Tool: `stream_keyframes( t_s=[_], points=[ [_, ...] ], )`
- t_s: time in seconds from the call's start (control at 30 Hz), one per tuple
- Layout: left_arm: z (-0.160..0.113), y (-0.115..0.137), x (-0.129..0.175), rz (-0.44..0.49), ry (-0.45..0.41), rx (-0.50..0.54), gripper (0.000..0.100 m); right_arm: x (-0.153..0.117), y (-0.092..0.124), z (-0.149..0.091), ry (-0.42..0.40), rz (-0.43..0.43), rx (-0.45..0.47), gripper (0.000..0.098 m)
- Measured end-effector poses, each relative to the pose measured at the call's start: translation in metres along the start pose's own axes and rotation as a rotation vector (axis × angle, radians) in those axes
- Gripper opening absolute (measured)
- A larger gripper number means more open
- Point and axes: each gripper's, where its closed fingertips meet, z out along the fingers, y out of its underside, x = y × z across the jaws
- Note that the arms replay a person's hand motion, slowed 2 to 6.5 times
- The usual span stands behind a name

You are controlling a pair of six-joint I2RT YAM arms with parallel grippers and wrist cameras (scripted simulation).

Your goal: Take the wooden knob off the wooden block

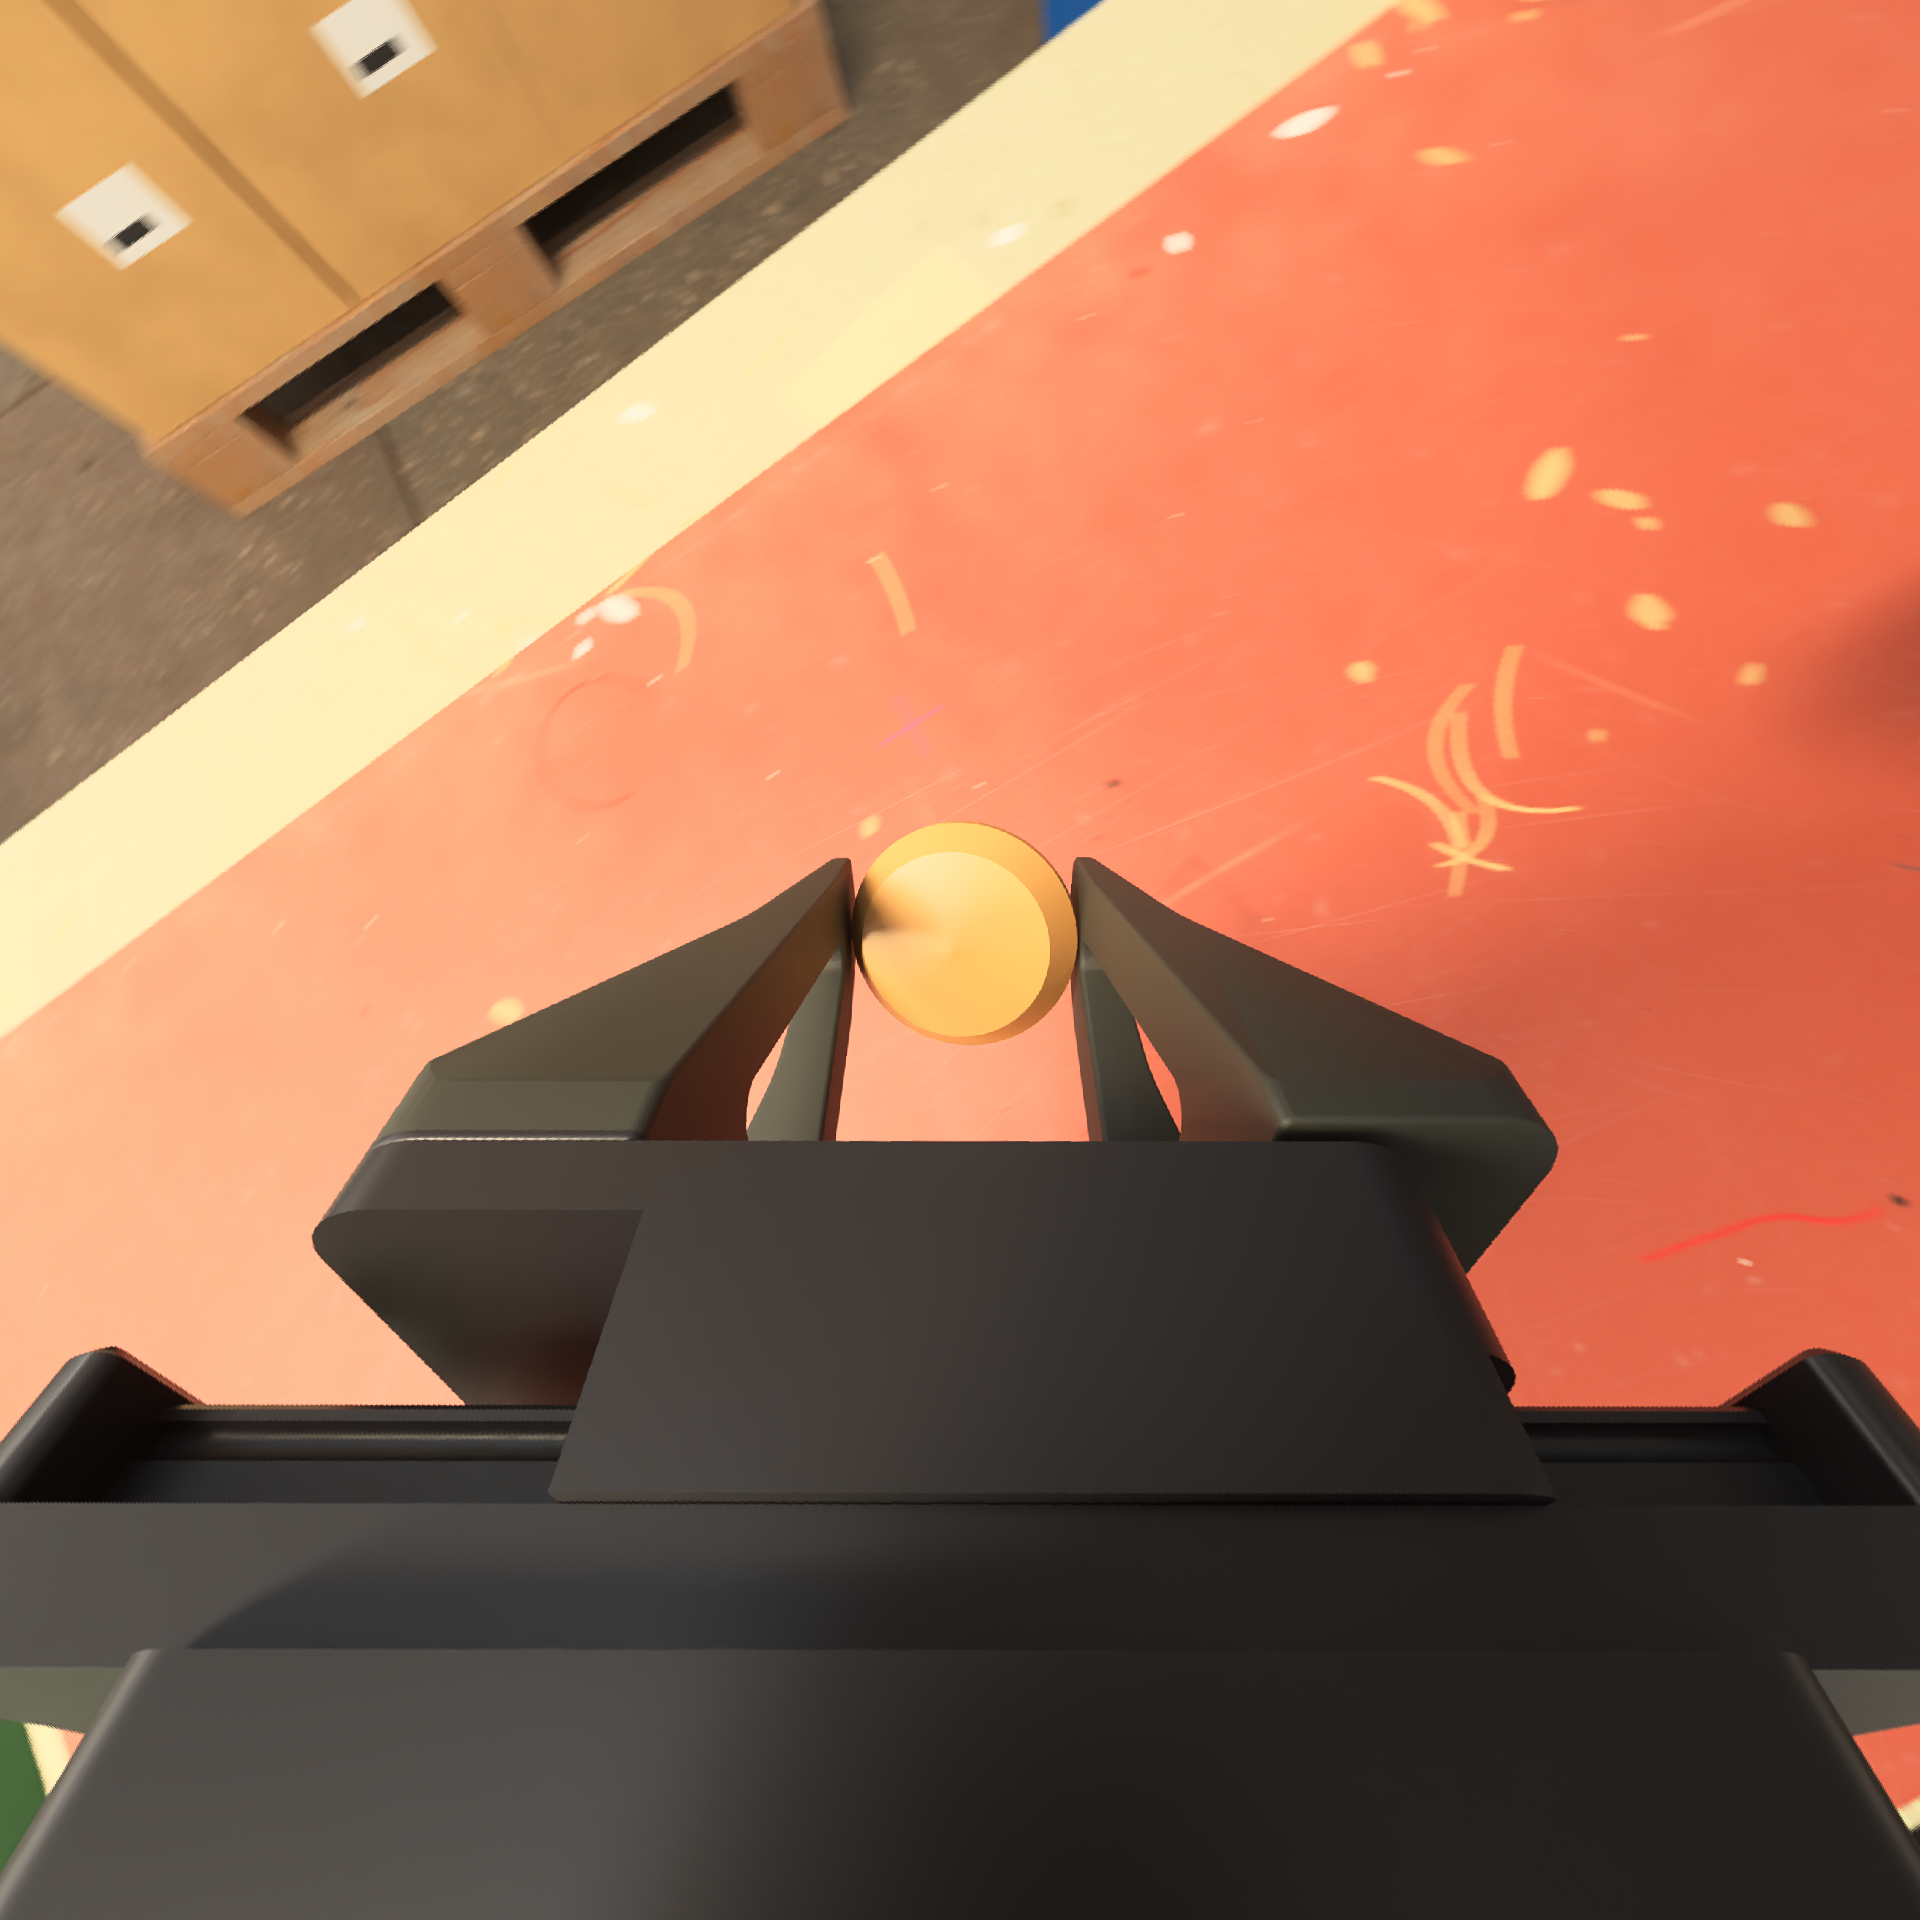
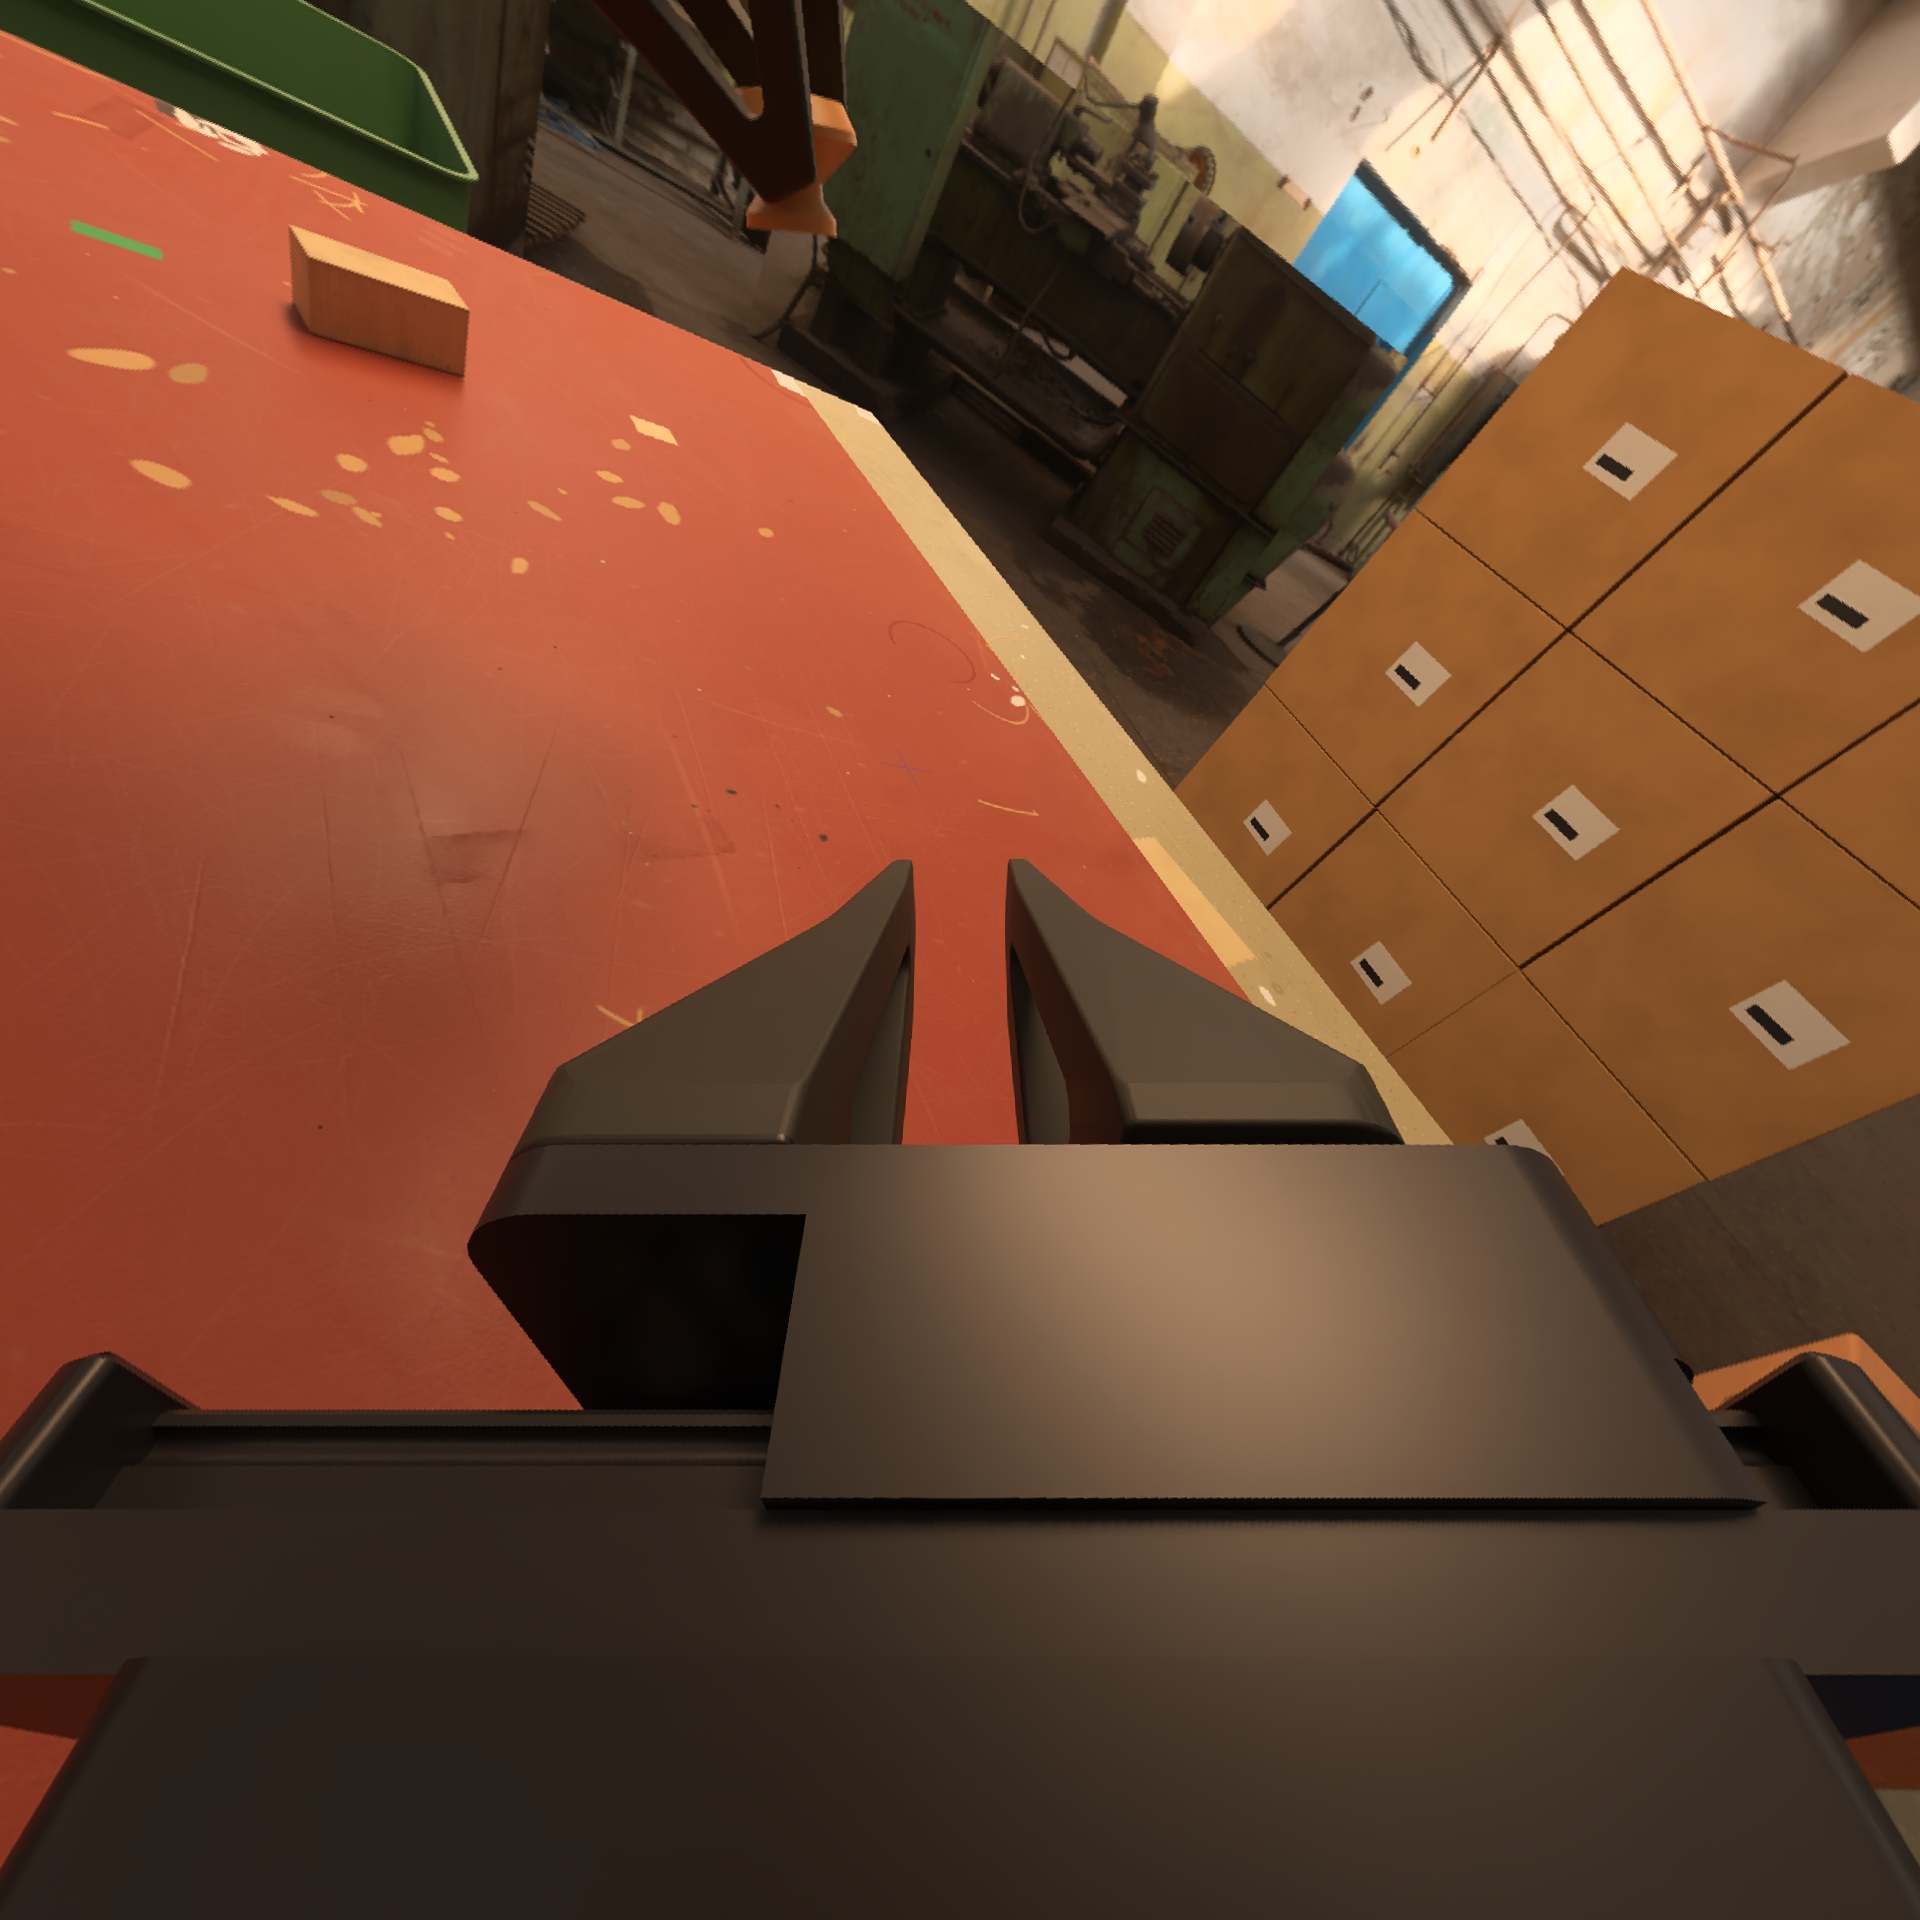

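My left gripper point(image 1: 964, 914) is shut on the wooden knob point(image 1: 966, 935), a round yellow-tan piece pinched between the fingertips above the red table point(image 1: 1247, 520). The wooden block point(image 2: 379, 312), a plain tan rectangular piece, lies on the table at the far left of the right wrist view, with nothing on top of it. My right gripper point(image 2: 961, 883) is low over the table near its edge, its fingers almost together with nothing between them. The left arm point(image 2: 769, 104) hangs in at the top of that view, well above the block.
A green bin point(image 2: 312, 104) stands at the table's far corner behind the block. The table's cream edge point(image 1: 623, 468) runs diagonally, and cardboard boxes on a pallet point(image 1: 312, 208) stand on the floor beyond it. The stacked boxes point(image 2: 1610, 779) also show at right.
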Motion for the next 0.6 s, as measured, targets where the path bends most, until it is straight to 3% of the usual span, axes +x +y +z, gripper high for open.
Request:
stream_keyframes(
  t_s=[0.2, 0.37, 0.47, 0.6],
  points=[
    [0.022, -0.026, 0.079, 0.118, 0.235, 0.037, 0.035, 0.008, 0.006, -0.007, 0.03, 0.011, -0.02, 0.0144],
    [0.04, -0.033, 0.137, 0.176, 0.416, 0.029, 0.035, 0.011, 0.014, -0.011, 0.048, 0.006, -0.054, 0.0144],
    [0.055, -0.031, 0.158, 0.209, 0.449, 0.0, 0.035, 0.013, 0.016, -0.014, 0.06, -0.003, -0.064, 0.0144],
    [0.079, -0.022, 0.17, 0.26, 0.416, -0.054, 0.035, 0.014, 0.017, -0.018, 0.071, -0.008, -0.071, 0.0144]
  ],
)
